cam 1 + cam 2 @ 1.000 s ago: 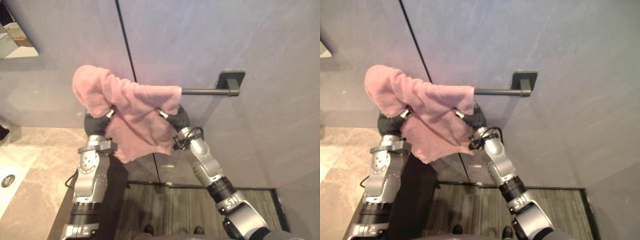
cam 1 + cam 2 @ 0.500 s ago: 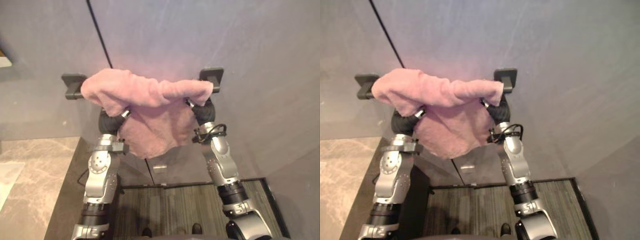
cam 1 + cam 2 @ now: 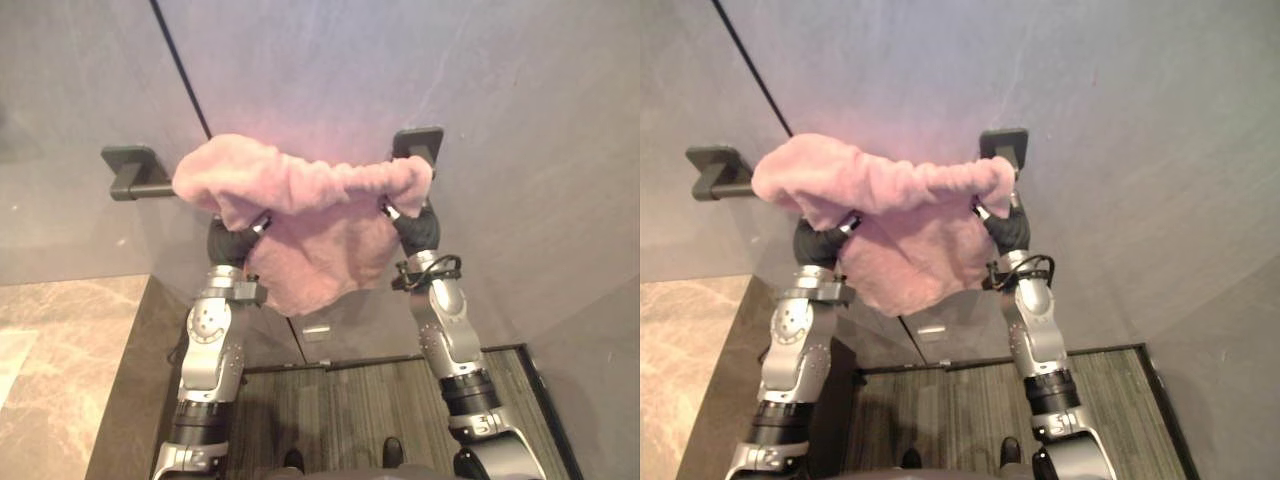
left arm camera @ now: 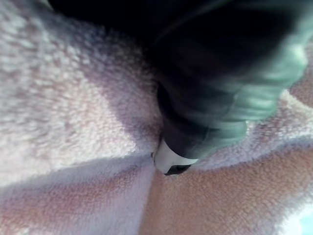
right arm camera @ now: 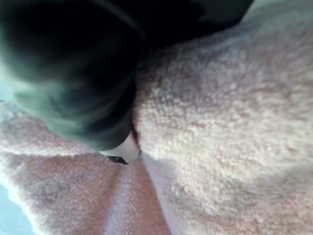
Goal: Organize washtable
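Observation:
A pink towel (image 3: 300,185) is stretched between both my hands, bunched along its top edge, with its lower part hanging down. It is held up against a dark towel bar whose left bracket (image 3: 130,170) and right bracket (image 3: 418,143) show at either end; the bar between them is hidden behind the towel. My left hand (image 3: 232,240) is under the towel's left end and my right hand (image 3: 415,228) under its right end. Each wrist view shows a dark hand cover, the left (image 4: 220,73) and the right (image 5: 73,73), pressed into pink terry cloth (image 4: 73,122).
The grey wall (image 3: 520,120) stands close in front, with a dark vertical seam (image 3: 180,70). A marble countertop (image 3: 50,370) lies at the lower left. Below the arms is a dark striped floor mat (image 3: 340,410).
The camera has swung right, bringing the whole bar into view. Both hands have carried the towel right along the bar, spreading it from bracket to bracket.

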Available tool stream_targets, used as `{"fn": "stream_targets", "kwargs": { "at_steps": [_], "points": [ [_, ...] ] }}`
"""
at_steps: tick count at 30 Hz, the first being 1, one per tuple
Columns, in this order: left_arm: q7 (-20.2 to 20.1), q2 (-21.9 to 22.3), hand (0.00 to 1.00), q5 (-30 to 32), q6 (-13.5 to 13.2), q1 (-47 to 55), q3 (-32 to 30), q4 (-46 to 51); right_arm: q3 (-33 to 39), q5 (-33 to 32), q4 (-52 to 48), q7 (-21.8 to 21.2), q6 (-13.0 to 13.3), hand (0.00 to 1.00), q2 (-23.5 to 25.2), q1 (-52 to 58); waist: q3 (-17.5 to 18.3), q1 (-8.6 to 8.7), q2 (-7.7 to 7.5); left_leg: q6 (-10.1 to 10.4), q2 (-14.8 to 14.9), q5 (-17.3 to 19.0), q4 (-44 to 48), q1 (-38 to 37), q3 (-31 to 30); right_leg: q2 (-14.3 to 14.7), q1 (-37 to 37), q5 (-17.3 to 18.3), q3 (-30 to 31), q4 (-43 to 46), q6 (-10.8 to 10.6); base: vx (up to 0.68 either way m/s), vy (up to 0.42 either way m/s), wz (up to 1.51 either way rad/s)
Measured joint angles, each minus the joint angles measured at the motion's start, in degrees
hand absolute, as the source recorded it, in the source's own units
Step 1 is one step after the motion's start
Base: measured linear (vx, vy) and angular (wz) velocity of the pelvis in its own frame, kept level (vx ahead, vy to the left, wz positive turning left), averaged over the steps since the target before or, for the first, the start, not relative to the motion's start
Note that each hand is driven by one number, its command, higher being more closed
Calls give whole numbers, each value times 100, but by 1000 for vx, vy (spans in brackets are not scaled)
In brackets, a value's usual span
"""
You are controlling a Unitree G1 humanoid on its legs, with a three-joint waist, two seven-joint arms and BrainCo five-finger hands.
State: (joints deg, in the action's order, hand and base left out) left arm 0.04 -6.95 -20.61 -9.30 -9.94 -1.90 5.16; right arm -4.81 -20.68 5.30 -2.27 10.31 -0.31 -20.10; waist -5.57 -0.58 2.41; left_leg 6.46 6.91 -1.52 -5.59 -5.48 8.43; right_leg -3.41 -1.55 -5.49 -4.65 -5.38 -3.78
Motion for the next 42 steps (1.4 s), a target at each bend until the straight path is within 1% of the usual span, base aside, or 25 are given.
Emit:
{"fn": "stream_targets", "kwargs": {
  "at_steps": [8,9,11,14,19,25,26,27,28,30,34,37,39,41,42],
  "points": [
    [1,266,100,66,3,305,-46,-73,4,-5,2,-158,-9,100,126,225,-9,-8,-7,0,1,0,-21,9,-13,-4,0,5,-13,-1,-7,0,0,0],
    [1,304,100,109,3,328,-70,-73,4,-7,2,-159,-8,100,167,247,-11,-9,-10,0,0,0,-21,13,-20,-7,0,44,-17,0,-62,0,0,0],
    [2,361,100,116,2,394,-92,-73,4,-7,2,-165,-5,100,240,282,-12,-9,-12,0,-4,0,-21,15,-23,-36,0,45,-19,1,-63,0,0,0],
    [3,453,100,223,2,489,-110,-72,4,-7,1,-173,40,100,304,328,-24,-13,-33,0,-8,0,-22,24,-32,-50,0,48,-26,1,-67,0,0,0],
    [7,605,100,485,0,493,-303,-70,5,-7,0,-181,66,100,470,363,-75,4,-118,0,-8,0,-22,60,-25,-53,3,63,-26,0,-84,0,0,0],
    [30,633,100,556,-1,496,-339,-70,7,-7,5,-181,90,100,503,368,-82,1,-128,-1,-12,0,-22,65,-23,-57,22,63,-27,3,-84,0,0,0],
    [34,651,0,556,-2,496,-340,-70,7,-7,7,-181,105,100,503,368,-82,1,-128,-1,-12,-1,-22,63,-22,-57,29,63,-29,5,-84,0,0,0],
    [49,684,0,555,-4,496,-343,-71,11,-7,9,-180,121,100,504,368,-82,0,-128,-1,-12,-1,-22,62,-22,-57,35,62,-30,7,-84,0,0,0],
    [81,697,0,555,-3,499,-354,-72,25,-7,11,-180,135,0,504,368,-82,0,-128,-1,-12,-1,-22,61,-22,-57,40,62,-32,8,-84,0,0,0],
    [188,777,0,555,-3,531,-600,-100,136,-7,42,-179,179,0,500,381,-83,2,-130,-1,-12,-2,-21,66,-15,-57,66,55,-36,13,-74,0,0,0],
    [392,781,0,546,3,659,-812,-144,261,-7,65,-164,199,0,494,407,-91,1,-141,-1,-12,-2,-22,68,-16,-57,66,51,-41,13,-69,0,0,0],
    [563,782,0,540,3,699,-1086,-143,520,-19,84,-132,237,0,489,439,-116,-16,-181,-1,-11,-2,-22,69,-23,-58,63,49,-59,15,-65,0,0,0],
    [693,777,0,528,3,843,-1395,-142,761,-26,111,-110,288,0,472,520,-124,-15,-198,-1,-18,-2,-22,69,-26,-66,60,46,-69,17,-61,0,0,0],
    [764,754,0,523,3,1008,-1518,-137,930,-26,177,-7,281,0,422,710,-137,-32,-218,-1,-23,-2,-22,70,-32,-68,56,44,-82,17,-58,0,0,2],
    [761,720,0,524,5,1129,-1545,-133,1063,-26,341,93,208,0,422,840,-141,-33,-227,-1,-23,-2,-22,71,-32,-68,55,43,-87,17,-57,0,0,0]
  ]
}}
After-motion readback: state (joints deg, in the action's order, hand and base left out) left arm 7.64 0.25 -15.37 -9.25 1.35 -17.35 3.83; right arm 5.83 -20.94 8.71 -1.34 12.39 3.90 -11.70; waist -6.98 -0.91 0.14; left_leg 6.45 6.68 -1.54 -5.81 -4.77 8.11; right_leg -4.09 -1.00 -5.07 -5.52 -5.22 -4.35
